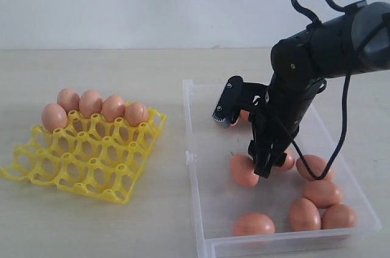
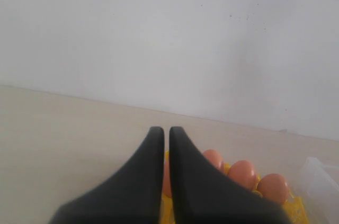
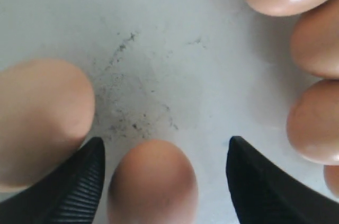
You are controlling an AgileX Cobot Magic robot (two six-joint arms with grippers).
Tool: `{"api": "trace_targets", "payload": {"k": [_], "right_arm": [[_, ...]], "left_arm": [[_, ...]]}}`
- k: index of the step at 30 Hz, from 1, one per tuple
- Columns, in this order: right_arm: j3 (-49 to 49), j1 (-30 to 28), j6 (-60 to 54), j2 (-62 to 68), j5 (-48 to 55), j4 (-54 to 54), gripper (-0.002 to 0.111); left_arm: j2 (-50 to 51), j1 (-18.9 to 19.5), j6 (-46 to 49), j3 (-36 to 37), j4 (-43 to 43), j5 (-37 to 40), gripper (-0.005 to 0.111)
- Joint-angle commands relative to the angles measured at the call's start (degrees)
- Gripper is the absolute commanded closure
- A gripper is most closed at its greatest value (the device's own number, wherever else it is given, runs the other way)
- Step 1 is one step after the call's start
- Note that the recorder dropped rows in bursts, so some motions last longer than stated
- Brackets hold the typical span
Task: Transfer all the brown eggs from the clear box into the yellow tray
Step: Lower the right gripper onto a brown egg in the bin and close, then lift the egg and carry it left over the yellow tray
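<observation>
Right gripper stands inside the clear box, low over its scuffed floor, jaws spread wide and pinching nothing. One brown egg lies between the fingers with a visible gap to one of them. A second egg sits just outside the other finger, and further eggs are clustered beyond the finger that shows the gap. Left gripper has its jaws pressed together on nothing, and the yellow tray lies just beyond its tips, carrying a row of eggs.
</observation>
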Motion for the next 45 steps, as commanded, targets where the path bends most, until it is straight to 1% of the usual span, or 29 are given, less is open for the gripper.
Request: {"api": "trace_targets", "payload": {"k": [1, 10, 11, 12, 13, 15, 16, 17, 18, 20, 24, 27, 30, 33, 36, 39, 42, 45], "right_arm": [[0.15, -0.03, -2.53, -0.1, 2.46, -0.57, 0.05], [0.15, -0.03, 2.7, -0.1, 2.49, -0.45, 0.05], [0.15, -0.03, 3.73, -0.1, 2.44, -0.45, 0.052], [0.15, -0.03, 4.63, -0.1, 2.44, -0.45, 0.057], [0.15, -0.03, 5.26, -0.1, 2.34, -0.45, 0.065], [0.15, -0.03, 5.56, -0.1, 2.35, -0.45, 0.087], [0.15, -0.03, 5.56, -0.1, 2.35, -0.45, 0.104], [0.15, -0.03, 6.35, -0.1, 2.04, -0.31, 0.108], [0.15, -0.03, 7.28, -0.1, 1.76, -0.43, 0.108], [0.15, -0.03, 8.98, -0.1, 0.72, -0.43, 0.109], [0.15, -0.03, 14.09, -1.86, -5.85, -0.2, 0.109], [0.48, -0.03, 19.09, -5.34, -13.3, 1.05, 0.109], [4.85, 0.46, 18.97, -8.65, -25.13, 3.0, 0.109], [12.76, 2.33, 15.41, -9.95, -42.42, 3.0, 0.109], [18.92, 4.09, 15.96, -9.95, -64.49, 2.73, 0.109], [21.09, 4.49, 20.05, -9.95, -75.58, -1.07, 0.109], [21.35, 4.49, 25.81, -9.49, -83.45, -8.8, 0.109], [21.25, 4.49, 29.46, -7.45, -95.13, -14.22, 0.109]], "left_arm": [[0.2, -0.33, -0.07, -0.21, -0.04, -0.21, 0.103], [0.2, -0.33, -0.07, -0.21, -0.04, -0.21, 0.103], [0.2, -0.33, -0.07, -0.21, -0.04, -0.21, 0.103], [0.2, -0.33, -0.07, -0.21, -0.04, -0.21, 0.103], [0.2, -0.33, -0.07, -0.21, -0.04, -0.21, 0.103], [0.2, -0.33, -0.07, -0.21, -0.04, -0.21, 0.103], [0.2, -0.33, -0.07, -0.21, -0.04, -0.21, 0.103], [0.2, -0.33, -0.07, -0.21, -0.04, -0.21, 0.103], [0.2, -0.33, -0.07, -0.21, -0.04, -0.32, 0.103], [0.2, -0.33, -0.07, -0.21, -0.04, -0.32, 0.103], [0.2, -0.33, -0.07, -0.21, -0.04, -0.32, 0.103], [0.2, -0.33, -0.07, -0.21, -0.04, -0.32, 0.103], [0.2, -0.33, -0.07, -0.21, -0.04, -0.32, 0.103], [0.2, -0.33, -0.07, -0.21, -0.04, -0.32, 0.103], [0.2, -0.33, -0.07, -0.21, -0.04, -0.32, 0.103], [0.2, -0.33, -0.07, -0.21, -0.04, -0.32, 0.103], [0.2, -0.33, -0.07, -0.21, -0.04, -0.32, 0.103], [0.2, -0.33, -0.07, -0.21, -0.04, -0.32, 0.103]]}}
